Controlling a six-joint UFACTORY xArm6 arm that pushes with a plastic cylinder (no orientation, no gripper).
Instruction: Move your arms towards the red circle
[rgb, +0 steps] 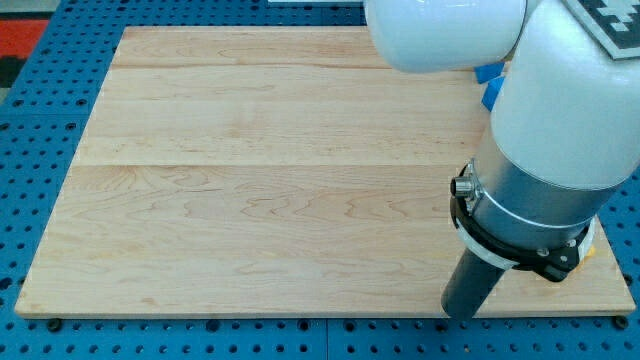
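My tip (462, 312) rests on the wooden board (250, 170) near its bottom edge, at the view's lower right. The arm's white and grey body covers the board's right side, so the red circle and the other red block are hidden. Only slivers of a blue block (489, 72), a second blue block (490, 95) and a yellow block (590, 246) show past the arm. The tip touches no block that I can see.
The board lies on a blue pegboard table (40, 150). A red patch (18, 40) sits at the view's top left. The upper part of the board's right edge is hidden behind the arm.
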